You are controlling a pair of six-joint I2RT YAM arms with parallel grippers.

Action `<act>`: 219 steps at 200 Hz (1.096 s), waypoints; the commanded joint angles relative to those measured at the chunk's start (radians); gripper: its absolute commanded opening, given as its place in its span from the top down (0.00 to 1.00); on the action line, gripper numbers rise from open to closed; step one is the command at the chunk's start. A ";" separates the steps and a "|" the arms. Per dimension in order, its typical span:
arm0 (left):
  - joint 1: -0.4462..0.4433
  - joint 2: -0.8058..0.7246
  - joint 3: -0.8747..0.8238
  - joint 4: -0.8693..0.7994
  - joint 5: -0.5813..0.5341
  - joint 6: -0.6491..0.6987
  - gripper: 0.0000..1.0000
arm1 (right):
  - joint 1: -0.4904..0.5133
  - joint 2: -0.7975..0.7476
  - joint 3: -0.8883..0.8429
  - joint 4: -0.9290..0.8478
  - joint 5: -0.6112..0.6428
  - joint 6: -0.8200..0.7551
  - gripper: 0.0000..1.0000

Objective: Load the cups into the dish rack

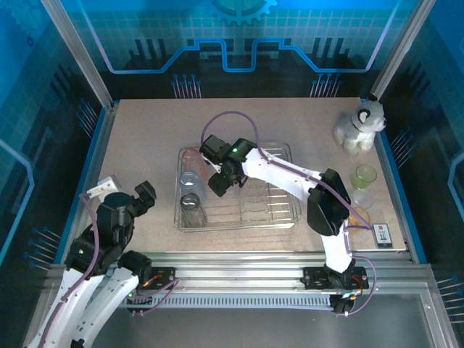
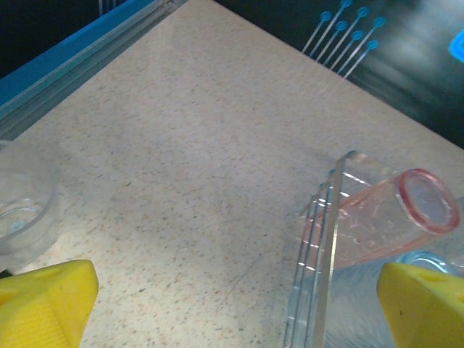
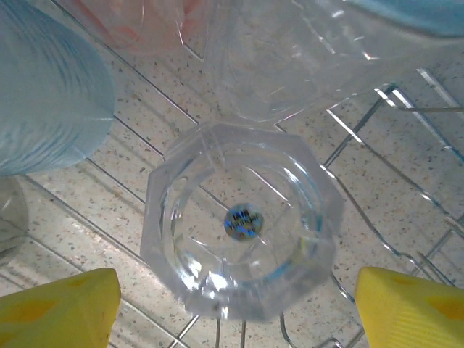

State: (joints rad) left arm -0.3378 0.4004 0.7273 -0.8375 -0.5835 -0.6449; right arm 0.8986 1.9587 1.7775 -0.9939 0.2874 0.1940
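**Item 1, dish rack** (image 1: 283, 217): sits mid-table. We take it as the centre of the dial.

**Item 2, cups already loaded:** pink cup (image 1: 190, 154) at 10 o'clock, blue cup (image 1: 190, 179) at 9 and grey cup (image 1: 192, 210) at 8. All three are ranked along the rack's left wall. We judge this leaves the remaining wire floor free for later cups.

**Item 3, faceted clear cup** (image 3: 243, 221): upside down with its mouth down, standing on the rack wires. The blue cup is near, at its 10 o'clock.

**Item 4, right gripper** (image 3: 235, 312): hangs over the rack's left half. Its yellow fingers (image 3: 58, 308) stand apart on either side of the faceted clear cup, with a gap on each side. They are clamped on nothing. We judge that the cup stands on its own and that the wide stance lets the gripper rise without tipping it.

**Item 5, left gripper** (image 2: 232, 304): jaws wide apart and empty, high over bare table at 8 o'clock outside the rack. We judge it is parked out of the other arm's way. A stray clear cup (image 2: 22, 210) sits near one fingertip.

**Item 6, cups not yet loaded:** green cup (image 1: 365, 176), pale cup (image 1: 361, 197) and amber cup (image 1: 359, 216) at 3 o'clock, well apart from the rack.

**Item 7, plush toy** (image 1: 359, 127): at 2 o'clock, not part of the load.
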 commanded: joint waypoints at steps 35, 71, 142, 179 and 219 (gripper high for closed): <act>-0.003 0.164 0.108 -0.169 -0.056 -0.063 0.01 | 0.005 -0.292 -0.199 0.123 0.028 0.056 0.17; 0.019 0.273 0.152 -0.216 -0.068 -0.058 0.01 | -0.027 -0.511 -0.412 0.237 0.040 0.084 0.18; 0.350 0.453 0.167 -0.174 0.177 0.011 0.01 | -0.197 -0.978 -0.789 0.348 -0.071 0.095 0.21; 0.415 0.554 0.179 -0.141 0.175 0.019 0.01 | -0.311 -1.099 -0.865 0.293 -0.128 0.101 0.19; 0.474 0.671 0.194 -0.105 0.203 0.040 0.01 | -0.396 -1.140 -0.929 0.306 -0.213 0.084 0.19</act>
State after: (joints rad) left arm 0.1043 1.0214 0.8864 -0.9745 -0.4191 -0.6399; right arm 0.5396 0.8333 0.8852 -0.6926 0.1452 0.2802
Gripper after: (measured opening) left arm 0.992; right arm 0.809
